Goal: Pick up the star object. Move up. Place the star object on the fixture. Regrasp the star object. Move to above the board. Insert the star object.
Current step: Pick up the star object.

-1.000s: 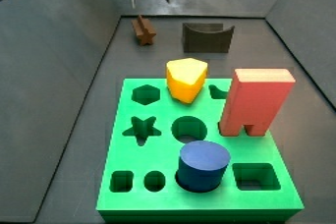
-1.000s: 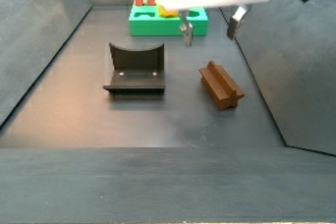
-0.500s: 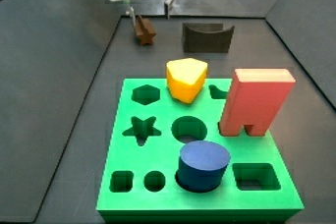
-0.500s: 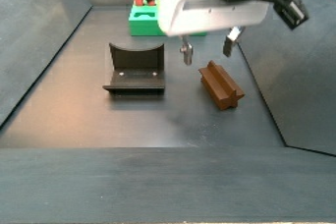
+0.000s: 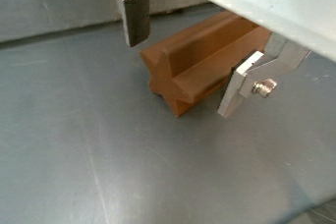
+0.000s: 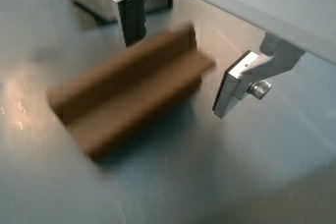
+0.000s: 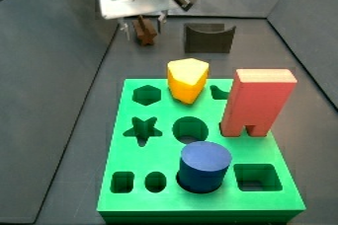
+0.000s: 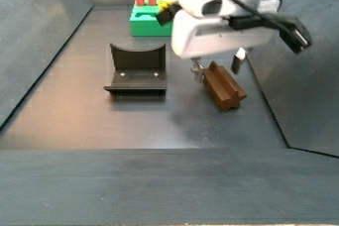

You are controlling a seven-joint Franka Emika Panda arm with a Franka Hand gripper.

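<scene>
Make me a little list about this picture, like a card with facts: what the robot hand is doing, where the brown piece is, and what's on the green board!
gripper: low over the brown star object, jaws open, one on each side of it
star object: brown, lying on the grey floor, not lifted
fixture: dark bracket beside the star object, nothing on it
board: green, with shaped holes
star-shaped hole: empty
on the board: yellow block, red block, blue cylinder

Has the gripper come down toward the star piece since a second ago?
Yes. Against the fixture, the gripper has dropped and now straddles the brown star object, fingers open either side.
</scene>
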